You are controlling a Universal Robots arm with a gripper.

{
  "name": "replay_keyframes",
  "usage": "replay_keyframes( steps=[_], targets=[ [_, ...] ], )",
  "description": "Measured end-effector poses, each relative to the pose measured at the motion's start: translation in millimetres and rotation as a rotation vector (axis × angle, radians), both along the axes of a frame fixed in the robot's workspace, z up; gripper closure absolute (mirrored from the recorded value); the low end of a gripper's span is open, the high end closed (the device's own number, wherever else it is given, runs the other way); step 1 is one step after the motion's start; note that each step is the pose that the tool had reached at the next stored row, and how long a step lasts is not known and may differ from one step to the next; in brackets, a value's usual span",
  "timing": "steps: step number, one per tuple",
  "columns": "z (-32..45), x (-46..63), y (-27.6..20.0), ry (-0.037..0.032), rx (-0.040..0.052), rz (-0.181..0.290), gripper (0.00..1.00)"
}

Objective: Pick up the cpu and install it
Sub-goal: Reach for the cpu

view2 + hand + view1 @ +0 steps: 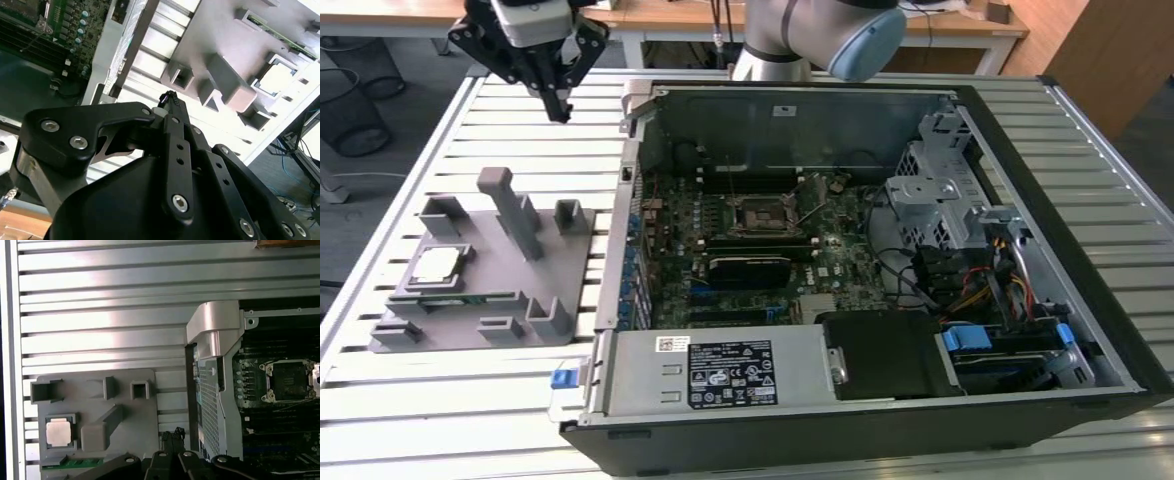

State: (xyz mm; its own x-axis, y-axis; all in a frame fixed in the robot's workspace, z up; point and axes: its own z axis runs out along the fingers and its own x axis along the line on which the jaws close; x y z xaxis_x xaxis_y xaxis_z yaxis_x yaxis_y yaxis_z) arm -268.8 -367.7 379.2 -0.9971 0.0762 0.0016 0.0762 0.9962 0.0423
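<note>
The cpu point(435, 264) is a small silver square lying flat in a recess of the grey holder point(520, 290), on the slatted table at the exterior view's left. It also appears as the cpu point(59, 432) in the first wrist view and the cpu point(278, 80) in the second. My gripper point(559, 108) hangs above the table behind the holder, shut with nothing between its fingers. Its tips point(172, 434) point(170, 98) are well apart from the chip. The black socket point(761, 214) point(290, 382) with its metal frame sits on the motherboard inside the open computer case.
The open case point(1067, 200) takes up the middle and the exterior view's right, with a drive cage and cables inside. A tall grey post point(514, 210) rises from the holder. A green memory stick point(73, 463) lies in the holder beside the cpu. Slatted table point(520, 130) surrounds the holder.
</note>
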Motion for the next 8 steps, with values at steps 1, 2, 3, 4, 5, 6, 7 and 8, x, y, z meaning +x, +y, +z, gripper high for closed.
replay_keyframes(
  steps=[1, 2, 3, 4, 5, 6, 7, 8],
  targets=[
    [-0.2, -2.8, -0.8, 0.0, 0.0001, 0.0, 0.89],
    [-0.4, -4.7, -1.8, 0.0, 0.0, 0.0, 0.89],
    [-0.4, -6.2, -3.2, 0.0001, 0.0, 0.0, 0.89],
    [-0.6, -7.8, -4.5, 0.0, 0.0, 0.001, 0.89],
    [-0.9, -9.7, -5.6, 0.0, 0.0, 0.001, 0.89],
    [-1.2, -12.1, -6.7, 0.0, 0.0, 0.001, 0.89],
    [-1.6, -15.2, -7.5, 0.0, 0.0, 0.001, 0.89],
    [-1.9, -19.1, -7.7, 0.0001, -0.0001, 0.001, 0.89]
  ],
)
